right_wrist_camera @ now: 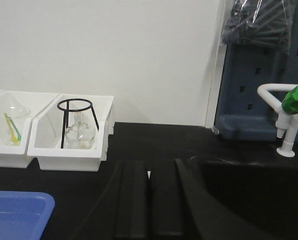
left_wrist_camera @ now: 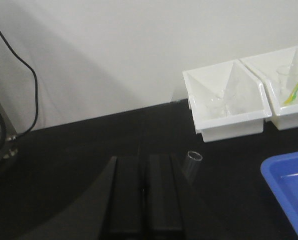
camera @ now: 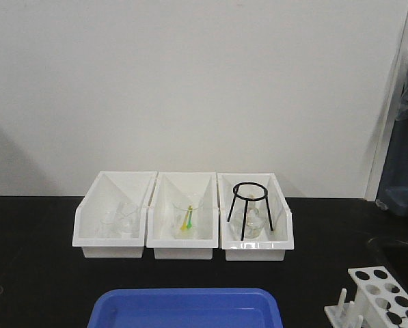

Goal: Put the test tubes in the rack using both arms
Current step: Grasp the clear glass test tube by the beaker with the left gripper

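A clear test tube (left_wrist_camera: 192, 163) shows in the left wrist view, its open rim pointing away. It lies just right of my left gripper (left_wrist_camera: 144, 160), outside the fingers; its lower end is hidden behind the right finger (left_wrist_camera: 161, 190). That gripper is shut with nothing between its jaws. The white rack (camera: 385, 297) stands at the front right corner of the front view, holes on top and pegs on its left side. My right gripper (right_wrist_camera: 149, 165) is shut over the black counter, and a thin white sliver shows through the slit at its tips. Neither arm appears in the front view.
Three white bins (camera: 183, 242) sit in a row by the wall, holding glassware; the right one has a black tripod stand (camera: 249, 205). A blue tray (camera: 186, 311) lies at the front. A sink (right_wrist_camera: 248, 195) and a white faucet (right_wrist_camera: 283, 115) are to the right.
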`<state>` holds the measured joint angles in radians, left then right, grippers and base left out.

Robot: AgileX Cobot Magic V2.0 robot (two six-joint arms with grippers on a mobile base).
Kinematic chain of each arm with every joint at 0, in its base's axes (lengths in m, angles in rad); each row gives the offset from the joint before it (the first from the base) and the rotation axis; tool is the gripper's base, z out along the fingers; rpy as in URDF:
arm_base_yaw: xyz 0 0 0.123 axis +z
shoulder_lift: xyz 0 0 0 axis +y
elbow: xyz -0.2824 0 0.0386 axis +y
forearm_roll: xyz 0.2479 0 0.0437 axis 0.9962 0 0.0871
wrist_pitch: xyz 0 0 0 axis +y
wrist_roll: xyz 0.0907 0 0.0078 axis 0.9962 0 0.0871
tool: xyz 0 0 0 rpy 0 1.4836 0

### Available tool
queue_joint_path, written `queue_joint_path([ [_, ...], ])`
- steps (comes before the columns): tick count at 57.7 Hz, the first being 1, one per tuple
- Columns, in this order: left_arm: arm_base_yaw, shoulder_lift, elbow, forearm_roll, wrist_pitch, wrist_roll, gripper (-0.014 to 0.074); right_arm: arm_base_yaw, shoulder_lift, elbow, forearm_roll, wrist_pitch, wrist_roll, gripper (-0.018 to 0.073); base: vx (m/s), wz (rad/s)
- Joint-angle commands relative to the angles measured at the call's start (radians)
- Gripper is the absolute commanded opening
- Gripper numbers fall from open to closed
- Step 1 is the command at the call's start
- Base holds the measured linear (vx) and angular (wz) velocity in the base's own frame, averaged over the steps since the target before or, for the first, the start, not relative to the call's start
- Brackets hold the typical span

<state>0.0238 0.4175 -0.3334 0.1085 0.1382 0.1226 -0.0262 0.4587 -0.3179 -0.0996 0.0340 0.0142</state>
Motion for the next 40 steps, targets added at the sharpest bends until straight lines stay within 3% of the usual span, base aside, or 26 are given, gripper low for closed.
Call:
queue_joint_path([
  [1,-0.001,0.051,-0.033,-0.003,-0.086,0.002,0.0249,-0.008,0.043,-0.034,-0.012,-0.094,-0.006,0.0153,0.0,0.0],
  [12,-0.001,0.138,-0.033,-0.003,-0.087,0.002,0.0407,-0.008,0.083,-0.034,-0.012,-0.094,-0.004,0.0268,0.0,0.0],
  [20,-0.001,0.175,-0.033,-0.006,-0.096,0.002,0.0479,-0.008,0.095,-0.034,-0.011,-0.102,-0.004,0.0295,0.0,0.0],
  [40,-0.004,0.325,-0.033,-0.004,-0.125,0.055,0.0493,-0.008,0.1,-0.034,-0.002,-0.082,-0.004,0.0308,0.0,0.0],
])
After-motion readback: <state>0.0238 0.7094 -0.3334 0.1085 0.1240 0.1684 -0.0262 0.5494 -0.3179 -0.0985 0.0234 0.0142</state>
